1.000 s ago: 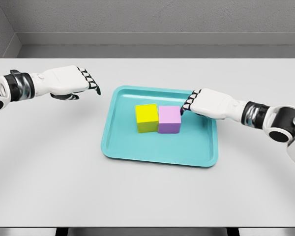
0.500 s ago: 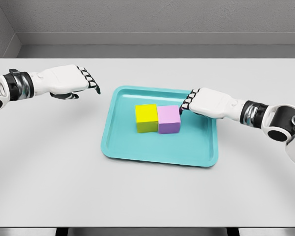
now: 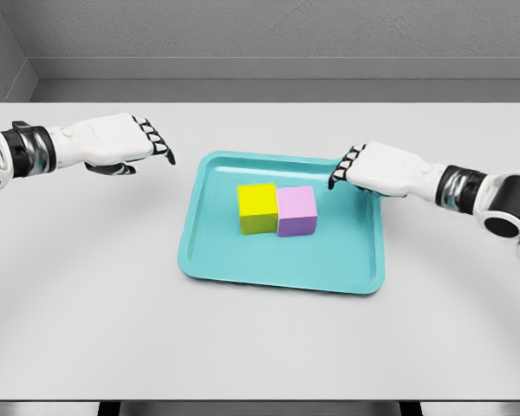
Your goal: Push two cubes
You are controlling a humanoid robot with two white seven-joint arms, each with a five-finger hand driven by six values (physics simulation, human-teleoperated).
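A yellow cube (image 3: 258, 208) and a purple cube (image 3: 296, 211) sit side by side, touching, in the middle of a teal tray (image 3: 234, 265). My right hand (image 3: 340, 170) hovers over the tray's back right corner, fingers curled and holding nothing, a short way right of the purple cube and apart from it. My left hand (image 3: 160, 145) hangs over the table left of the tray, fingers curled downward, empty.
The tray lies on a wide light grey table (image 3: 87, 286). A grey wall runs along the table's far edge.
My right hand has drawn back from the purple cube, moving right and toward the tray's back rim. The cubes have shifted slightly left. The left hand has barely moved.
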